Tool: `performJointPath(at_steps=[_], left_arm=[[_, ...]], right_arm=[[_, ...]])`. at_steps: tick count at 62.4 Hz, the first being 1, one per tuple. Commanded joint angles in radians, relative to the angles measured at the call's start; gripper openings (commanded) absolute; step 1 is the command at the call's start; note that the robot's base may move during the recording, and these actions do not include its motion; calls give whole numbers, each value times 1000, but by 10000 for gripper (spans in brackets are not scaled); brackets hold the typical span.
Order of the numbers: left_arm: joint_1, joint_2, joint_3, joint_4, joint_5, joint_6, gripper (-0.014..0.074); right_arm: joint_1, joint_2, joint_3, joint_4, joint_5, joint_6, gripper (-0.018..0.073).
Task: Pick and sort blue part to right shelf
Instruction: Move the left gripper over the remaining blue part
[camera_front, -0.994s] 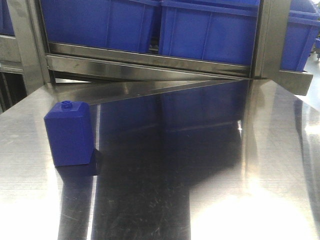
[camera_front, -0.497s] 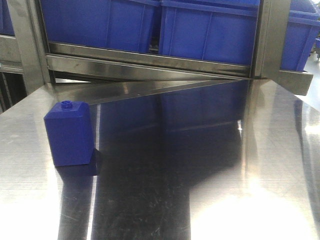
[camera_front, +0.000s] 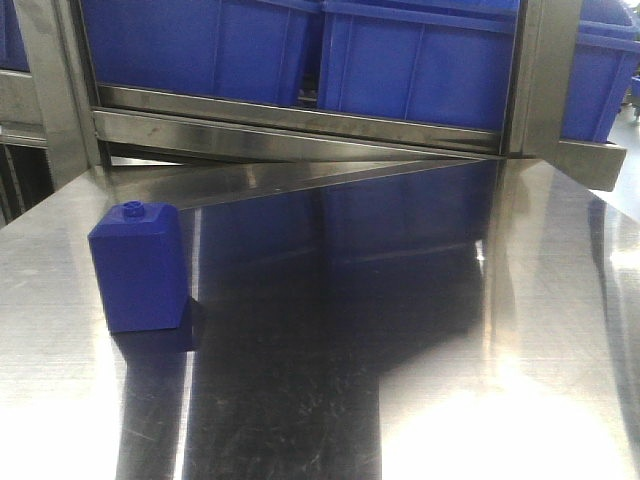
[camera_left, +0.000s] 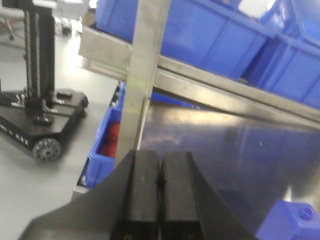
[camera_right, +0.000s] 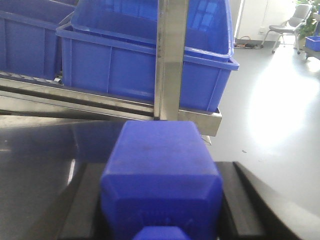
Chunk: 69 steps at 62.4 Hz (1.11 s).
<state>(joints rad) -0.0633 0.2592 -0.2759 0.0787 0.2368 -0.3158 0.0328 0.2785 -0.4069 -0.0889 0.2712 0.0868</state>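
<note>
Although clamped in the right gripper (camera_right: 161, 205), black fingers (camera_right: 245, 205) closed against a blue chamfered plastic block (camera_right: 162, 165), could yet slip on such smooth plastic; hangs facing a vertical steel shelf post (camera_right: 170, 60), so might clip it en route to the open blue plastic bin (camera_right: 115, 70) behind; risks dropping short onto the mirror-bright steel table (camera_front: 450, 400); left gripper (camera_left: 159, 190) pinched together on nothing; second identical blue block (camera_front: 140, 265) upright at the table's left, near that gripper, liable to topple if nudged.
</note>
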Motion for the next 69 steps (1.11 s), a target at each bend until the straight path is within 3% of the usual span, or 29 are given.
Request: performJointPath(at_steps=[1, 5, 14, 18, 26, 36, 46, 60, 69], left_arm=[[-56, 80, -73, 29, -71, -14, 190], [-118, 132, -108, 64, -71, -14, 293], [-238, 269, -189, 119, -68, -14, 635], [-276, 340, -230, 138, -40, -14, 717], [-313, 499, -339, 150, 54, -29, 690], [-356, 717, -525, 182, 235, -191, 690], [-409, 941, -741, 159, 450, -283, 690], [-444, 1202, -1029, 17, 753, -320, 690], [-445, 1309, -1152, -17, 874, -320, 690]], right_arm=[[-4, 8, -29, -13, -86, -7, 385], [-4, 8, -29, -13, -86, -7, 385], [-4, 8, -29, -13, -86, -7, 385], [-4, 8, -29, -13, -86, -7, 385], [-4, 8, -29, -13, -86, -7, 385], [-4, 8, -29, -13, -86, -7, 385], [-4, 8, -29, -13, -86, -7, 385], [-4, 8, -29, -13, -86, -7, 385], [-4, 8, -29, -13, -86, -7, 385]])
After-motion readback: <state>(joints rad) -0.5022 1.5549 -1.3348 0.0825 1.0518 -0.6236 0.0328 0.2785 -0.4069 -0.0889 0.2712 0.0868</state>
